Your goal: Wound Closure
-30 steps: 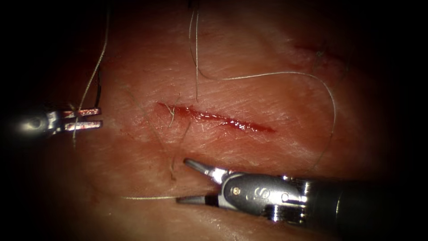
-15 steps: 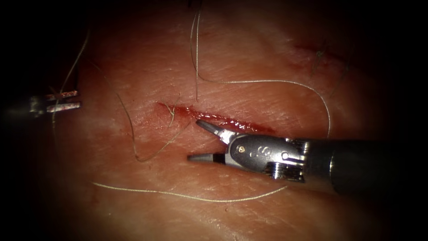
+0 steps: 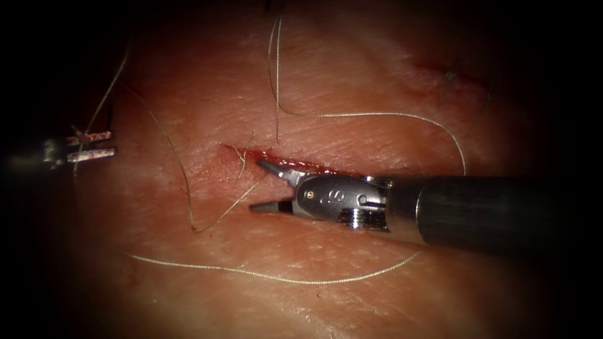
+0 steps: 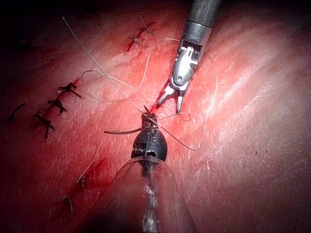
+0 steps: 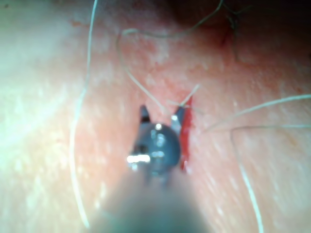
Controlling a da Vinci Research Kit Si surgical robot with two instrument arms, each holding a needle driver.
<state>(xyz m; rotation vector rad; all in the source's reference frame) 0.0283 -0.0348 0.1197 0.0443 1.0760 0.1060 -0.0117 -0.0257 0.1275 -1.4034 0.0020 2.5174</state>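
With its jaws spread and empty, the right end effector (image 3: 267, 186) is set at the cut's (image 3: 251, 154) left end, thread (image 3: 213, 216) just beside; the left end effector (image 3: 94, 145), well apart to the left, is clamped on thread.

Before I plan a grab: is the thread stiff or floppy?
Probably floppy: the thread lies in loose curves across the tissue. Likely light, and thin, but it can be gripped. It runs through the left tool; the right tool is open, holding nothing.

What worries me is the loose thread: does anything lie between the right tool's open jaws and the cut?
Nothing solid: the right tool, jaws open and empty, has its upper jaw at the cut's left end. One thread strand crosses beyond the tips. The left tool holds thread left of it.
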